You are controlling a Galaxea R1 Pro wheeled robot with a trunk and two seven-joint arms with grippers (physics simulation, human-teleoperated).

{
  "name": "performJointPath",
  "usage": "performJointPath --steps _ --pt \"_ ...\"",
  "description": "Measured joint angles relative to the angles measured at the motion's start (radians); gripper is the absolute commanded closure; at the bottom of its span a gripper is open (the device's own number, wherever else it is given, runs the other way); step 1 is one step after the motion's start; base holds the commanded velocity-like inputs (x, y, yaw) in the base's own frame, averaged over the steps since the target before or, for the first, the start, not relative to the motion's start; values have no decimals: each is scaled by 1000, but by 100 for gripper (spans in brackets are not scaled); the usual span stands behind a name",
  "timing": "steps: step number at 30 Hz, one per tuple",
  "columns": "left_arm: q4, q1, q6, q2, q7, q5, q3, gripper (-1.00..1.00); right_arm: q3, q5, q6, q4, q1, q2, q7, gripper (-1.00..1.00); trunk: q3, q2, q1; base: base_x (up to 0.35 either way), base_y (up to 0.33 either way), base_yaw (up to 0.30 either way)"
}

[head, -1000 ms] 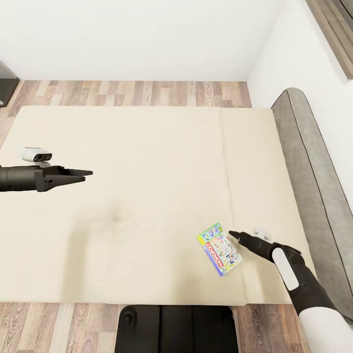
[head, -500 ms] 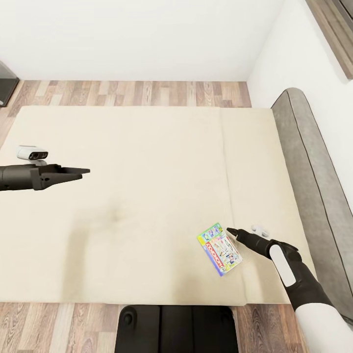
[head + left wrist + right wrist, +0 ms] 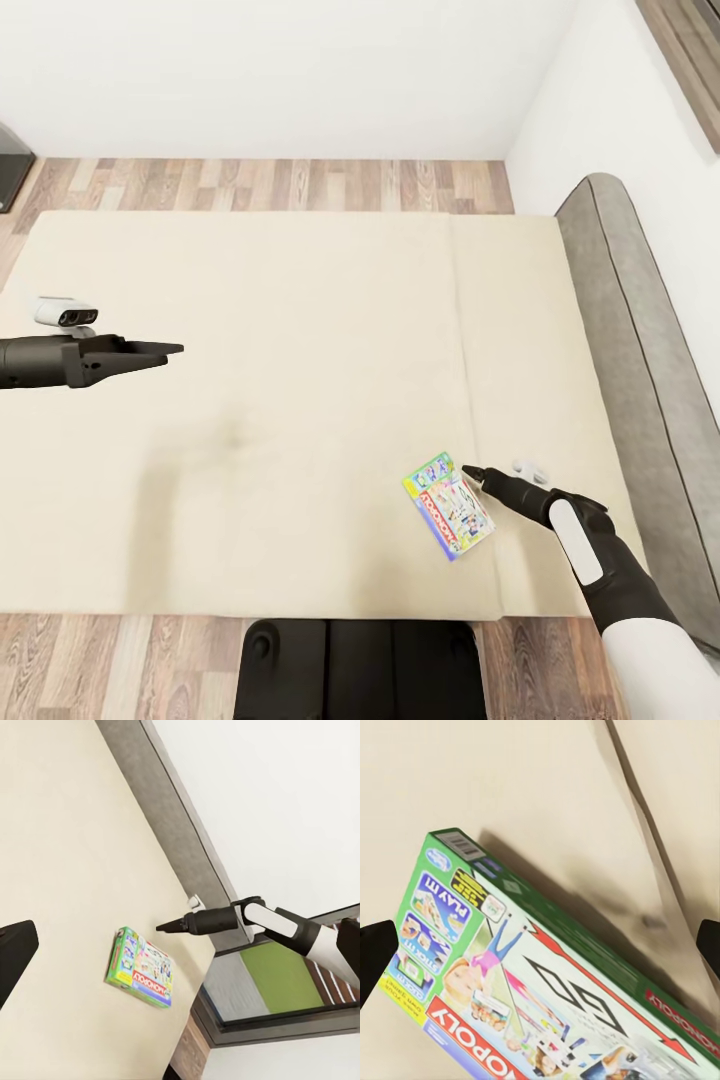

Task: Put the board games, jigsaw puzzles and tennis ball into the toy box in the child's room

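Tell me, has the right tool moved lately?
Yes. The right tool crept slightly up and leftward over the Monopoly box's corner.

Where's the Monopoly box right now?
In the head view the Monopoly box lies flat on the bed, near its front edge on the robot's right, just beside the right tool.

I am looking down on a wide bed (image 3: pixel 280 400) whose plain beige mattress is taking up most of my head view. A grey headboard (image 3: pixel 640 380) is running along its right side, lying against a white wall (image 3: pixel 620 110). Another white wall (image 3: pixel 280 70) is standing beyond the far edge. A wood-plank floor (image 3: pixel 270 186) is showing as a strip past the mattress and again at the near edge. A dark window frame (image 3: pixel 690 60) is crossing the upper right corner. Soft, even light is falling everywhere.
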Motion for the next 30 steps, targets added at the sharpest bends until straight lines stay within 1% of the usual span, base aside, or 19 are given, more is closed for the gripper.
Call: performJointPath --steps 12,19,30 --pt "0 0 0 0 0 1 0 -100 1 0 0 7 1 -5 1 -100 -20 0 0 0 0 0" --pt "0 0 0 0 0 2 0 -100 1 1 0 37 2 -10 1 -100 -31 0 0 0 0 0" --pt "0 0 0 -1 0 2 0 -100 2 1 0 51 9 -11 2 -100 -49 0 0 0 0 0"
